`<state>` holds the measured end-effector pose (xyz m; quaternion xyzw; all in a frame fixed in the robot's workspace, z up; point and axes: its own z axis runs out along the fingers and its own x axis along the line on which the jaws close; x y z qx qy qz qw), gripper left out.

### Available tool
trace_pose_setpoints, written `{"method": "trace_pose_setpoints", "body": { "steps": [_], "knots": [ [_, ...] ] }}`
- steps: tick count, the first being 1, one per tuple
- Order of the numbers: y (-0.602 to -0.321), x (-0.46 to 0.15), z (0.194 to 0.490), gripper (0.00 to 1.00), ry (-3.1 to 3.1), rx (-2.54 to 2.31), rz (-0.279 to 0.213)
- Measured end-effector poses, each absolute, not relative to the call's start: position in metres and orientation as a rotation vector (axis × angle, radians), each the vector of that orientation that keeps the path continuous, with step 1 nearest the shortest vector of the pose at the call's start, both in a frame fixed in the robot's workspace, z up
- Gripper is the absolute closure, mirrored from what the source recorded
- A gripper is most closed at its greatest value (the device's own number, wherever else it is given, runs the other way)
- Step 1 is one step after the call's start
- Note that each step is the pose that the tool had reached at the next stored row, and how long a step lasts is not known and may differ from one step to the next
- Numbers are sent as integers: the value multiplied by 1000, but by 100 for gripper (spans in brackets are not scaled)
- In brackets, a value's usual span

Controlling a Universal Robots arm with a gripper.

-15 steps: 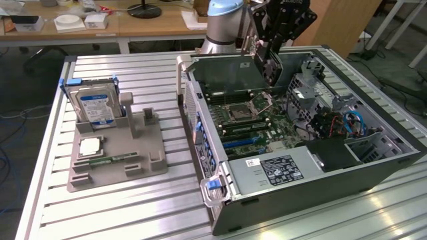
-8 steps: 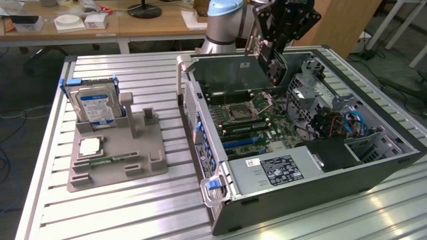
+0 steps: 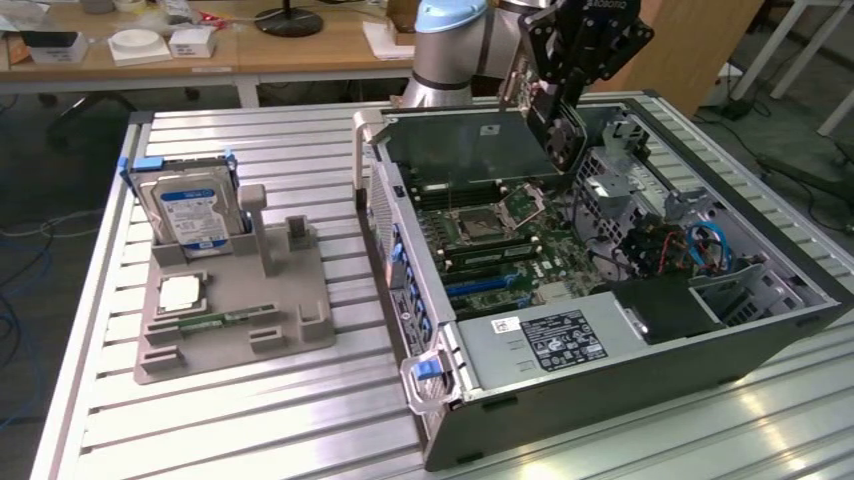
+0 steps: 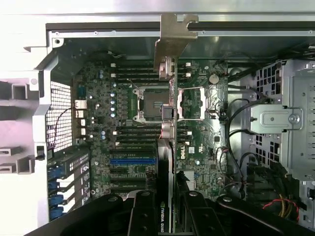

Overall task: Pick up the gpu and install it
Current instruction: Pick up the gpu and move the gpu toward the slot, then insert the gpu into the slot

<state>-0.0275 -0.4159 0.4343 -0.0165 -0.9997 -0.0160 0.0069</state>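
One robot arm's single gripper (image 3: 550, 105) (image 4: 168, 197) hangs over one open computer case (image 3: 747, 345) on a slatted metal table (image 3: 267, 430), its two fingers (image 4: 142, 211) closed on the one gpu (image 3: 561, 145) (image 4: 169, 132), one finger on each flat side.

The card is held clear above the case's motherboard (image 4: 123, 88), over the far part of the open interior in the exterior view. From the wrist it is seen edge-on. Its long axis runs parallel to the case's vented rear wall (image 4: 60, 113) and crosswise to the one blue slot (image 4: 133, 161). Its grey bracket end (image 4: 172, 39) points at the case wall beyond the processor socket (image 4: 150, 103).

White lettering on the card's edge between the fingers reads "NVIDIA QUAD". A "DELL" mark (image 4: 189, 151) shows on the motherboard. The print on the case's black label (image 3: 561, 340) cannot be read.

Beside the case, on the exterior view's left, one grey holder (image 3: 300, 330) carries one blue-labelled hard drive (image 3: 190, 212) standing upright, one processor chip (image 3: 180, 292) and one green memory stick (image 3: 220, 322).
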Motion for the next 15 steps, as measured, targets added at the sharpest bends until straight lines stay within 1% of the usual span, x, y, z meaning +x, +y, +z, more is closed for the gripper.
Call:
{"method": "trace_pose_setpoints", "body": {
  "steps": [15],
  "knots": [
    [-416,-28,434,74,-3127,-22,-50]
  ]
}}
